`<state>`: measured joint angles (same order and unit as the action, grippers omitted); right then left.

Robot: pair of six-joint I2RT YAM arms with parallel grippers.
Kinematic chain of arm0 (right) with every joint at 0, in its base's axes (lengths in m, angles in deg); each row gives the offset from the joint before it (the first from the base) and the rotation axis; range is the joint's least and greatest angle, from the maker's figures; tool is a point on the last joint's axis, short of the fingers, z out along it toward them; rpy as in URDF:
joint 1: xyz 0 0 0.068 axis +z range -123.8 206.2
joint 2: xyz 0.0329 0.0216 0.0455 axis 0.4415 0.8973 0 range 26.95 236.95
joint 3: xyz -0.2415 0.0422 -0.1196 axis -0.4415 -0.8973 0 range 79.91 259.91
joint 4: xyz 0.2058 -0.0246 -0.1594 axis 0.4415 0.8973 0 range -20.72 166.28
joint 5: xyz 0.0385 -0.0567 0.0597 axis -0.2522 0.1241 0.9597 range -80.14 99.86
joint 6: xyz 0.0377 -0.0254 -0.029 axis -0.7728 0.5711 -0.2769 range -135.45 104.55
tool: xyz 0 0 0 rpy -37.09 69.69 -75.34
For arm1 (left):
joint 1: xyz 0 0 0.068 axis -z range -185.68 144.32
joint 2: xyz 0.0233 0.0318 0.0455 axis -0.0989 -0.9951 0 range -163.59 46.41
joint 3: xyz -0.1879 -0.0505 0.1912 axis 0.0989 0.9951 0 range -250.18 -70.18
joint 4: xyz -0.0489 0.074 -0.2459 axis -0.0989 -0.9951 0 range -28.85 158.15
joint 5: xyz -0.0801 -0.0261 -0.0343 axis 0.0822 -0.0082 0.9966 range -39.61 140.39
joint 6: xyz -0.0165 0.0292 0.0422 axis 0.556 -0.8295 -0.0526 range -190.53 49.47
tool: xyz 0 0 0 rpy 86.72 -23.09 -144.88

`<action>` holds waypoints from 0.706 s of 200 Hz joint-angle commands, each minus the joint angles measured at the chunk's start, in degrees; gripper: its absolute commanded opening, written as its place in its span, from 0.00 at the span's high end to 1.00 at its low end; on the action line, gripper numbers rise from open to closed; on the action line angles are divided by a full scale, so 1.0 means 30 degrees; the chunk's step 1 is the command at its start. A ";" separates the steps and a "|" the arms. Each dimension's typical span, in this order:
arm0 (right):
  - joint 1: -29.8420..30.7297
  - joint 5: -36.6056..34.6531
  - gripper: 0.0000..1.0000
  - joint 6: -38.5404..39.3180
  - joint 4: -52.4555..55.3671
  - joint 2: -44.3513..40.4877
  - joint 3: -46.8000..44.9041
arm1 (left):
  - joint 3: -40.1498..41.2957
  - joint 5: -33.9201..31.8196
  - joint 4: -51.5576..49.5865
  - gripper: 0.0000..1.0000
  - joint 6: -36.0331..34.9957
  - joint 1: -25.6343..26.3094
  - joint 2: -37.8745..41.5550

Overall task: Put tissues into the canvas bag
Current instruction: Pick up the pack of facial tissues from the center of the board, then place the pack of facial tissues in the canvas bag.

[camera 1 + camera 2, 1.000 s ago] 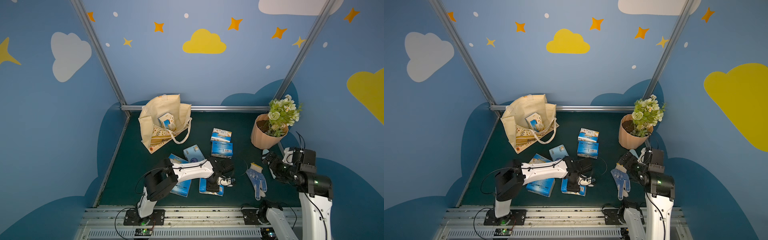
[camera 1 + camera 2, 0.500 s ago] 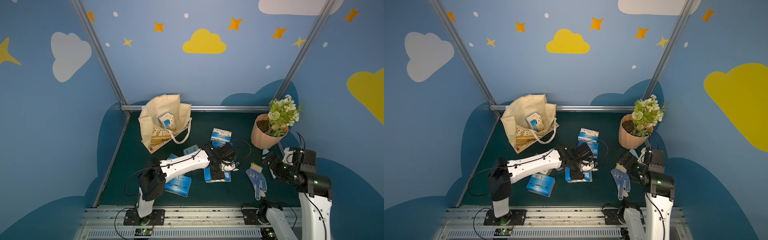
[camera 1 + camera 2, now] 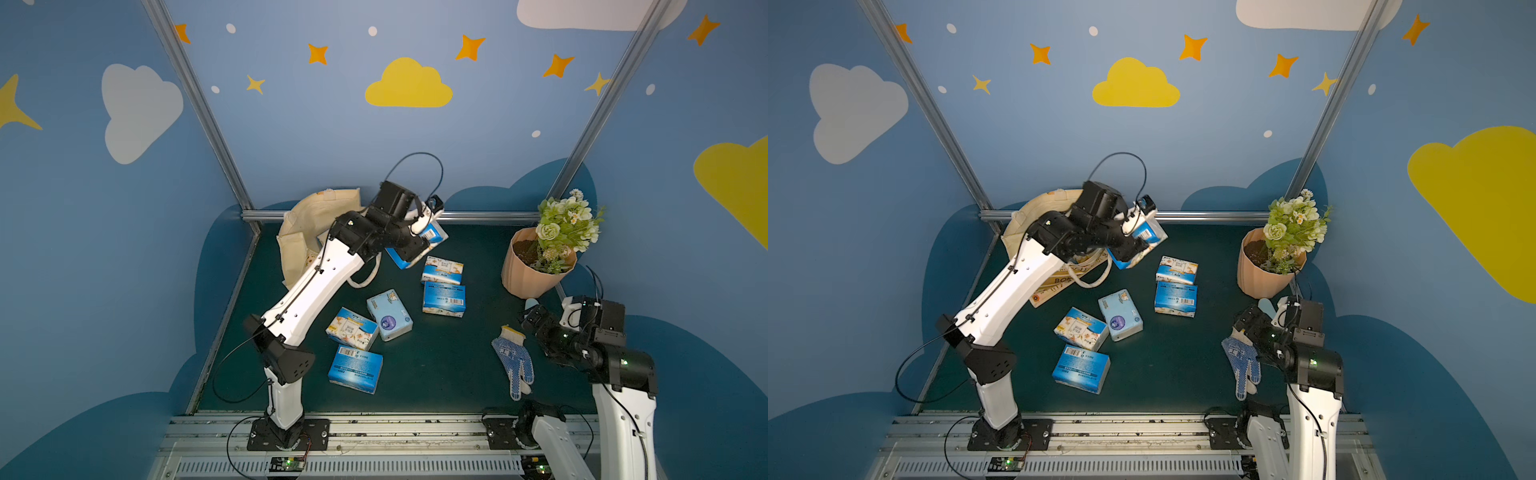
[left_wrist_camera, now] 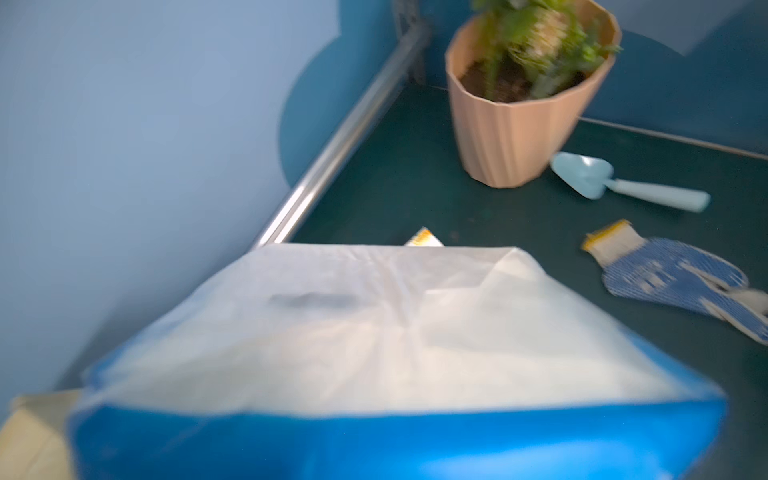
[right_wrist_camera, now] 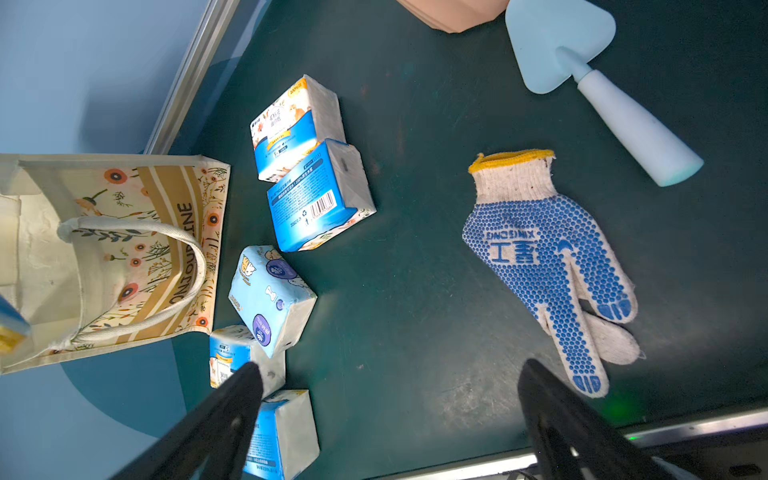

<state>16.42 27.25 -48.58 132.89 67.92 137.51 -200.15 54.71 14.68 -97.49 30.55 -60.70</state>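
The canvas bag (image 3: 297, 249) lies in the far left corner, so I hold one tissue pack (image 3: 436, 236) tilted in the air just beside it, not yet inside. My left gripper (image 3: 417, 243) pinches that pack. Five loose packs (image 3: 442, 299) wait on the mat (image 3: 436, 374). My right gripper (image 5: 388, 370) hangs spread wide and empty.

Green mat (image 3: 449, 365), tissue pks (image 3: 355, 368), tote (image 3: 293, 249), pot (image 3: 528, 278), glove (image 3: 513, 361)
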 commanded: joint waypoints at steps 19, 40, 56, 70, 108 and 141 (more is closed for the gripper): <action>-0.0058 0.0544 0.03 0.0509 -0.0440 0.0079 0.0186 | 0.0770 -0.0111 0.1852 0.32 0.1161 -0.3846 0.0307; -0.0057 0.0518 0.03 0.0582 -0.0539 0.0174 0.0252 | 0.2203 0.0345 0.3015 0.32 0.1808 -0.6111 0.0604; -0.0052 0.0570 0.03 0.0612 -0.0604 0.0305 0.0226 | 0.3359 0.0756 0.3945 0.31 0.2366 -0.7335 0.0697; -0.0058 0.0618 0.03 0.0604 -0.0721 0.0414 0.0178 | 0.4204 0.0755 0.4562 0.30 0.2531 -0.8026 0.0544; -0.0010 0.0738 0.03 0.0581 -0.0878 0.0379 0.0134 | 0.5975 0.1155 0.5688 0.24 0.2821 -0.8987 0.0288; -0.0029 0.0750 0.03 0.0641 -0.0846 0.0296 0.0189 | 0.6792 0.0831 0.6536 0.10 0.2912 -0.9090 0.0282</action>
<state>16.44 29.04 -47.53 130.86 69.08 137.53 -180.43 56.63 29.43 -89.69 3.42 -60.64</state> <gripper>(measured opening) 0.970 0.845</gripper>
